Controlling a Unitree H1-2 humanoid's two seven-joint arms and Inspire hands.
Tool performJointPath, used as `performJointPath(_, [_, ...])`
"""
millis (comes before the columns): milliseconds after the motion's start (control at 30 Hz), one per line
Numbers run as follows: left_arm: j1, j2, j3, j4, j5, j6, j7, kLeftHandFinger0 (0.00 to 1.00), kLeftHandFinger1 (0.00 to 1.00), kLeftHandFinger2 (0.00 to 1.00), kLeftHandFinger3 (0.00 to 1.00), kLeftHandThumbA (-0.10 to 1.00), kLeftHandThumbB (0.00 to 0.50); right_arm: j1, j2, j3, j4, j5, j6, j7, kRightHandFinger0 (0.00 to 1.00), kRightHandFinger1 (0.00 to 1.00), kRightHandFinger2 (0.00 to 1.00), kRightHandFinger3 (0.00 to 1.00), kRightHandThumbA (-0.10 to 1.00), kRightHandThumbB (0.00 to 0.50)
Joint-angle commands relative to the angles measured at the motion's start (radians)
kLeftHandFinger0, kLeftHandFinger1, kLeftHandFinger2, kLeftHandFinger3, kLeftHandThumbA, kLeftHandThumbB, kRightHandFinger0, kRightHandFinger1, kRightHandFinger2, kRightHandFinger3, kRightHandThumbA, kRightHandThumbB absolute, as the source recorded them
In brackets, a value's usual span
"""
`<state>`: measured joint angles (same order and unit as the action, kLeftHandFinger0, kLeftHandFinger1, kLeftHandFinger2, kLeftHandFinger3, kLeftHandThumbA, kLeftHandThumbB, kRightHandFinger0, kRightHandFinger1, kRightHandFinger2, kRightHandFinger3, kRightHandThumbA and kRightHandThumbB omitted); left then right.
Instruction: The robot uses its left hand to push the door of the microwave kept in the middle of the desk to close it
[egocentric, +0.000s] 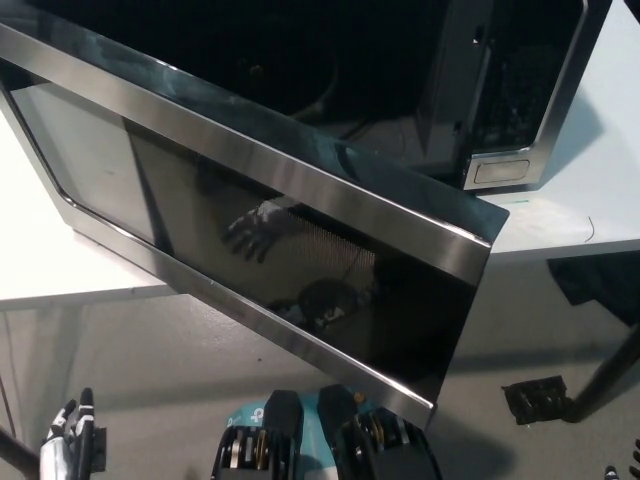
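Left hand (68, 440): white shell with black segments along the fingers (86, 408), grey and black detailing at the palm.

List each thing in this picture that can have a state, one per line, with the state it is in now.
Microwave: on the desk, its inside exposed.
Microwave door: open, swung out over the desk edge, untouched.
Left robot hand: low at the picture's lower left, fingers apart, holding nothing, clear of the door.
Right robot hand: only a sliver at the bottom right corner; state cannot be told.
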<state>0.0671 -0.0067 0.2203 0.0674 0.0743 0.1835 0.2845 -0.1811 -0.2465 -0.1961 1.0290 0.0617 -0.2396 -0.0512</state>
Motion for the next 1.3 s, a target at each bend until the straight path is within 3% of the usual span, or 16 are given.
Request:
performJointPath(0, [0.079, -0.06, -0.013, -0.21, 0.034, 0.092, 0.024, 0.97, 0.95, 0.98, 1.0, -0.1, 0.0, -0.006, -0.041, -0.011, -0.049, 0.007, -0.005, -0.017, 0.96, 0.96, 1.0, 1.0, 0.43, 0.083])
performJointPath(100, [0.128, -0.095, -0.03, -0.318, 0.054, 0.085, 0.017, 1.0, 0.98, 1.0, 1.0, -0.1, 0.0, -0.004, -0.045, -0.014, -0.059, 0.01, -0.002, -0.019, 0.96, 0.96, 1.0, 1.0, 0.43, 0.083])
performJointPath(200, [0.198, -0.056, -0.088, -0.392, 0.079, -0.124, -0.04, 0.96, 0.93, 0.96, 1.0, -0.1, 0.0, -0.004, -0.045, -0.017, -0.062, 0.012, 0.0, -0.019, 0.96, 0.96, 1.0, 1.0, 0.43, 0.083])
performJointPath(300, [0.222, -0.021, -0.127, -0.413, 0.097, -0.206, -0.052, 0.88, 0.87, 0.9, 0.96, -0.1, 0.0, -0.004, -0.045, -0.019, -0.064, 0.012, 0.001, -0.019, 0.96, 0.96, 1.0, 1.0, 0.43, 0.083])
performJointPath(333, [0.23, -0.002, -0.147, -0.418, 0.129, -0.26, -0.05, 0.81, 0.8, 0.83, 0.89, -0.1, 0.0, -0.003, -0.045, -0.019, -0.065, 0.012, 0.001, -0.019, 0.96, 0.96, 1.0, 1.0, 0.43, 0.083])
performJointPath(367, [0.226, 0.041, -0.173, -0.386, 0.156, -0.418, -0.057, 0.59, 0.6, 0.64, 0.71, -0.1, 0.0, -0.003, -0.045, -0.019, -0.065, 0.012, 0.002, -0.019, 0.96, 0.96, 1.0, 1.0, 0.43, 0.083])
performJointPath(400, [0.226, 0.052, -0.183, -0.382, 0.162, -0.452, -0.058, 0.46, 0.49, 0.54, 0.6, -0.1, 0.0, -0.003, -0.045, -0.019, -0.065, 0.012, 0.002, -0.019, 0.96, 0.96, 1.0, 1.0, 0.43, 0.083])
performJointPath(433, [0.218, 0.076, -0.2, -0.374, 0.21, -0.528, -0.046, 0.31, 0.34, 0.39, 0.46, -0.1, 0.04, -0.003, -0.045, -0.019, -0.065, 0.012, 0.002, -0.019, 0.96, 0.96, 1.0, 1.0, 0.43, 0.083])
performJointPath(467, [0.209, 0.103, -0.217, -0.365, 0.266, -0.596, -0.036, 0.14, 0.18, 0.23, 0.28, -0.1, 0.136, -0.003, -0.045, -0.019, -0.065, 0.012, 0.002, -0.019, 0.96, 0.96, 1.0, 1.0, 0.43, 0.083])
performJointPath(500, [0.208, 0.107, -0.221, -0.363, 0.271, -0.603, -0.033, 0.02, 0.09, 0.14, 0.17, -0.1, 0.238, -0.003, -0.045, -0.019, -0.065, 0.012, 0.002, -0.019, 0.96, 0.96, 1.0, 1.0, 0.43, 0.083])
performJointPath(533, [0.194, 0.153, -0.243, -0.381, 0.369, -0.653, -0.025, 0.0, 0.01, 0.01, 0.01, -0.1, 0.486, -0.003, -0.045, -0.019, -0.065, 0.012, 0.002, -0.019, 0.96, 0.96, 1.0, 1.0, 0.43, 0.083])
performJointPath(600, [0.202, 0.183, -0.264, -0.453, 0.465, -0.613, -0.033, 0.0, 0.0, 0.0, 0.0, -0.1, 0.5, -0.003, -0.044, -0.015, -0.061, 0.01, 0.001, -0.018, 0.96, 0.96, 1.0, 1.0, 0.43, 0.083])
performJointPath(833, [0.061, 0.3, -0.347, -0.488, 0.62, -0.654, 0.0, 0.0, 0.0, 0.0, 0.0, -0.1, 0.5, 0.003, -0.042, -0.012, -0.062, 0.007, 0.002, -0.018, 0.96, 0.96, 1.0, 1.0, 0.43, 0.083])
performJointPath(967, [-0.1, 0.344, -0.398, -0.502, 0.838, -0.654, 0.077, 0.0, 0.0, 0.0, 0.0, -0.1, 0.5, 0.003, -0.042, -0.012, -0.062, 0.007, 0.003, -0.018, 0.96, 0.96, 1.0, 1.0, 0.43, 0.083])
performJointPath(1133, [-0.234, 0.388, -0.446, -0.503, 0.883, -0.654, 0.107, 0.0, 0.0, 0.0, 0.0, -0.1, 0.5, 0.008, -0.038, -0.01, -0.058, 0.005, 0.0, -0.018, 0.96, 0.96, 1.0, 1.0, 0.43, 0.083])
performJointPath(1267, [-0.36, 0.392, -0.47, -0.519, 0.88, -0.654, 0.038, 0.0, 0.0, 0.0, 0.0, -0.1, 0.5, 0.014, -0.035, -0.009, -0.055, 0.005, -0.001, -0.018, 0.96, 0.96, 1.0, 1.0, 0.43, 0.083])
